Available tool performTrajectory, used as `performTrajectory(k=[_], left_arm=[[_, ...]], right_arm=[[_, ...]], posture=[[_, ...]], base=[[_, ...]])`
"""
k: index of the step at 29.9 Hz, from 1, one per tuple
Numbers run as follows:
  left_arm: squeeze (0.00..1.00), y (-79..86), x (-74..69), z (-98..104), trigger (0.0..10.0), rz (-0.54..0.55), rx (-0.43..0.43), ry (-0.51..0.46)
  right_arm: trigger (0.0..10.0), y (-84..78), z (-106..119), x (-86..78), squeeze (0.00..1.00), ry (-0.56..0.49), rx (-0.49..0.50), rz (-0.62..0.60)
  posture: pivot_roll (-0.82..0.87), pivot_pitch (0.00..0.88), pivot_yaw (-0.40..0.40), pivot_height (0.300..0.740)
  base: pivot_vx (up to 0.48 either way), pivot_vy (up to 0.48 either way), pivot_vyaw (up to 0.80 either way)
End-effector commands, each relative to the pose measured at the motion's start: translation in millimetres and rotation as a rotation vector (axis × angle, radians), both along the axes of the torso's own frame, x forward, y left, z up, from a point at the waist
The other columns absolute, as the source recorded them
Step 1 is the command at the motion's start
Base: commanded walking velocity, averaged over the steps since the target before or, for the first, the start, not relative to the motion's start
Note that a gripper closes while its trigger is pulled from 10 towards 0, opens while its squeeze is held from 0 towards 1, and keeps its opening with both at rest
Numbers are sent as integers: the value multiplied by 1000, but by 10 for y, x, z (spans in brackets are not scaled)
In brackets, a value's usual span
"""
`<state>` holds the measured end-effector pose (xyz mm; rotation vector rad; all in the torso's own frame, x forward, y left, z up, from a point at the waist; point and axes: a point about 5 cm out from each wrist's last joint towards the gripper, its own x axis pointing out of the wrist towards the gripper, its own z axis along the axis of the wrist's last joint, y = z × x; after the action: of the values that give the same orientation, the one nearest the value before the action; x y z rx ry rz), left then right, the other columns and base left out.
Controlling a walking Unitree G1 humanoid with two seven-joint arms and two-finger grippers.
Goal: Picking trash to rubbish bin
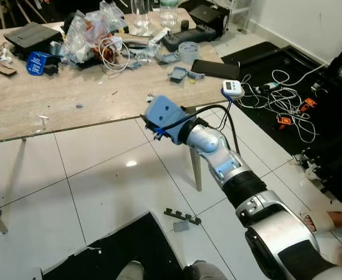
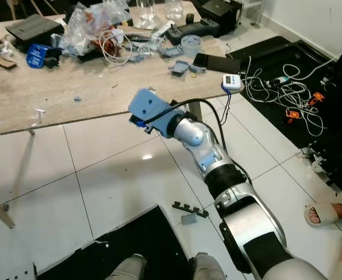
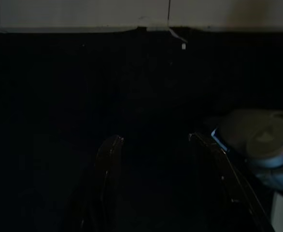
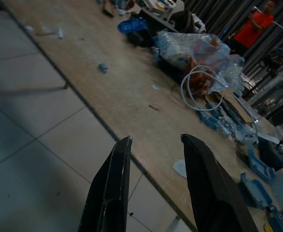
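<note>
Up front, head views: right arm reaches forward, its blue wrist block level with the near edge of the wooden bench (image 1: 54, 105), fingers hidden behind the block. Bench is cluttered at the far side: crumpled clear plastic trash (image 1: 92, 29), a coiled white cable (image 1: 111, 51), a blue packet (image 1: 38, 62), a black phone (image 1: 215, 69), a white timer (image 1: 232, 88) at the near right corner. White tile floor below, a black mat (image 1: 124, 251) near the robot's feet, a tangle of cables (image 1: 282, 99) on a dark mat to the right. A person's sandalled foot (image 1: 318, 220) at right edge.

Left wrist view: very dark; left pincer (image 3: 156, 142) hangs over the black mat, fingers spread, nothing between them.

Right wrist view: right pincer (image 4: 153, 140) spread and empty, tips over the bench edge. Plastic trash sits further along the bench, well apart from the tips, white cable just beside it. A person in red stands far behind.
</note>
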<state>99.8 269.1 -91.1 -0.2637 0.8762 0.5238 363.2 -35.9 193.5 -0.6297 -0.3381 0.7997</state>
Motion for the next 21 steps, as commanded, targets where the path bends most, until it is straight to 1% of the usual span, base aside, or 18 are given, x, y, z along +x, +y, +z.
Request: performTrajectory(k=[1,4,6,7,8,9,10,12,13,14,17,19,21], left_arm=[[0,-20,6,-10,10000,15,-11,4],[0,-76,99,-5,10000,-38,-23,-2],[0,-117,131,-10,10000,-61,-27,1],[0,-145,165,-12,10000,-66,-34,3],[0,-145,165,-12,10000,-66,-34,3],[0,-197,233,-11,10000,-86,-47,4],[0,-233,256,-14,10000,-95,-53,2],[0,-237,319,4,10000,-113,-52,-6],[0,-237,319,4,10000,-113,-52,-6],[0,-230,373,24,10000,-127,-48,-14],[0,-241,400,29,10000,-143,-48,-14],[0,-261,408,25,10000,-165,-50,-5],[0,-261,408,25,10000,-165,-50,-5]], right_arm=[[10000,62,-87,-60,0,1,-12,13],[10000,81,-59,-61,0,-15,-5,-10],[10000,61,-109,-73,0,-15,-24,-19],[10000,51,-147,-73,0,-7,-28,-29],[10000,51,-147,-73,0,-7,-28,-29],[10000,43,-210,-75,0,7,-33,-46],[10000,19,-221,-75,0,10,-30,-53],[10000,28,-197,-66,0,14,-5,-67],[10000,28,-197,-66,0,14,-5,-67],[10000,52,-191,-73,0,9,2,-67],[10000,57,-207,-92,0,1,-6,-61],[10000,30,-232,-118,0,11,2,-62],[10000,30,-232,-118,0,11,2,-62]], posture=[[16,70,-2,740],[-9,69,-4,740],[-25,53,0,740],[-34,44,10,740],[-34,44,10,740],[-37,40,12,740],[-46,32,9,740],[-56,40,10,740],[-56,40,10,740],[-67,31,18,740],[-75,22,27,740],[-87,24,40,740],[-87,24,40,740]], base=[[0,0,0],[0,0,0],[0,0,0],[262,0,0],[262,0,0],[289,0,0],[296,0,0],[321,0,0],[326,0,0],[330,0,0],[333,0,0],[345,0,0],[345,0,0]])
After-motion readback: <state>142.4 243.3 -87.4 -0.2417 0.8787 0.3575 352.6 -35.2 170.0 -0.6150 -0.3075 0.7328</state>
